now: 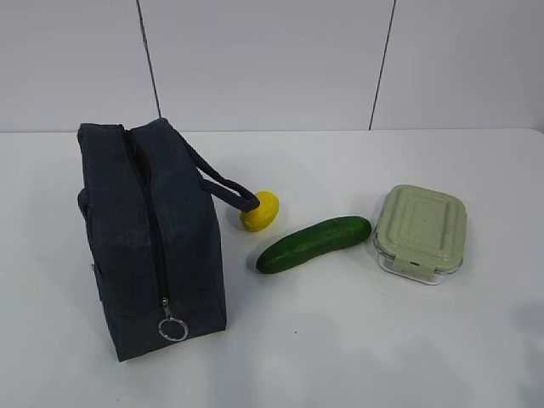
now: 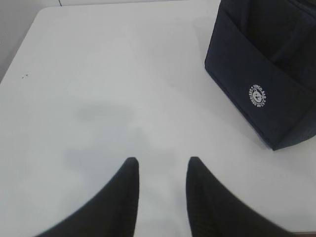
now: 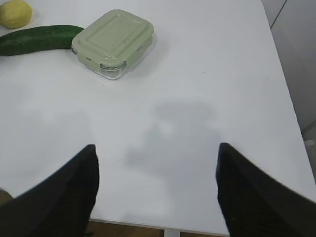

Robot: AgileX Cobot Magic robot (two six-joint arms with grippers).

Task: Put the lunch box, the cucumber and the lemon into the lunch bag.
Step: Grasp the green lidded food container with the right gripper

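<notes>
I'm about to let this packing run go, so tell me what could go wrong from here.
1. The lunch bag looks unzipped, ring pull at the near end, but its mouth is only a narrow slit; nothing fits until it is opened wider.
2. The bag's handle lies against the lemon, so pulling the bag may roll it.
3. The cucumber lies close beside the lunch box; a wide-open right gripper might knock one while taking the other.

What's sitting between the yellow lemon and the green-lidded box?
The cucumber lies between the lemon and the lunch box. The exterior view shows it best; the right wrist view shows it too.
</notes>
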